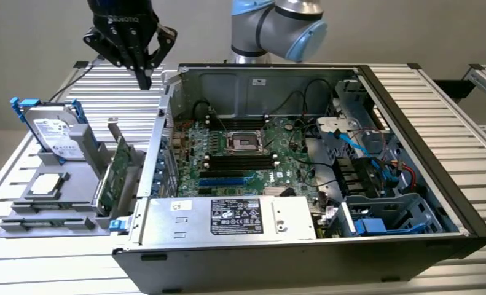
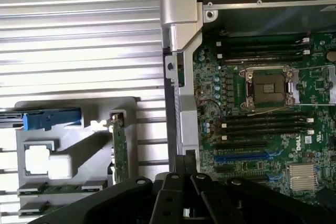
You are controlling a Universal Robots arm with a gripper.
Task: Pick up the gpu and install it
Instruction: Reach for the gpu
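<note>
The gpu [image 1: 114, 176] stands on edge in a slot of the grey holder [image 1: 62, 203], its green board facing the computer case; from the wrist camera the gpu [image 2: 120, 150] appears as a thin green strip seen edge-on. My gripper [image 1: 146, 80] hangs high above the table, beside the holder and over the case's left side wall, well clear of the card. Its fingers are shut with nothing between them. In the wrist view the gripper [image 2: 184, 165] points down near the case's side wall.
An open computer case [image 1: 439, 184] lies on the slatted table, with the green motherboard [image 1: 243, 157] exposed and its blue slots [image 2: 247, 157] visible. On the holder also stand a silver hard drive with blue rails [image 1: 53, 129] and a small square chip [image 1: 46, 183].
</note>
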